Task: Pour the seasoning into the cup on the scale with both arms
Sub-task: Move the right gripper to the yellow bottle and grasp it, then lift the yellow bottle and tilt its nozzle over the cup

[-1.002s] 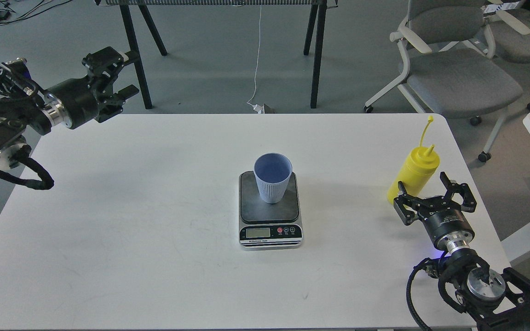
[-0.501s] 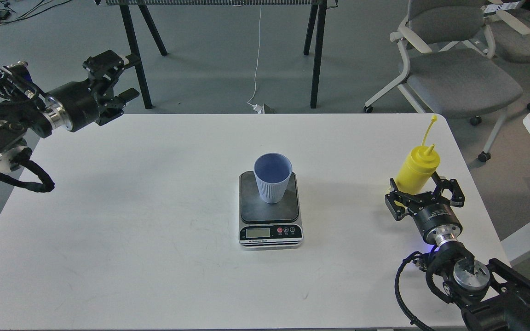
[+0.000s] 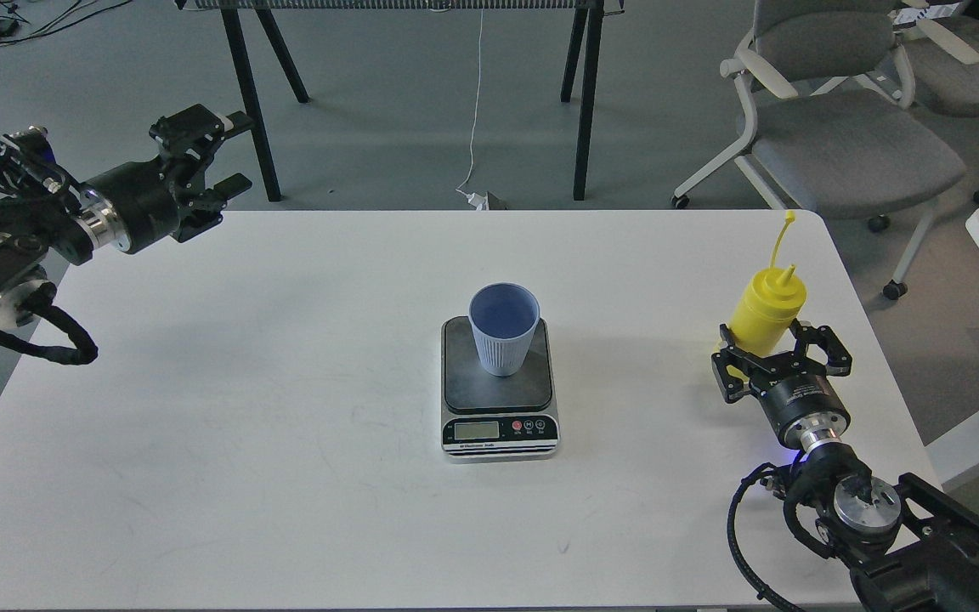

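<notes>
Now my right gripper (image 3: 780, 357) brackets the yellow plastic squeeze bottle (image 3: 763, 316) low, fingers spread, unclamped; I should centre it, then squeeze gently. Left gripper (image 3: 205, 161) open, idle.

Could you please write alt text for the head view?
The right gripper straddles the base of an upright yellow seasoning bottle on a white table. A blue-grey cup stands on the scale; the open left gripper hovers far left.
</notes>
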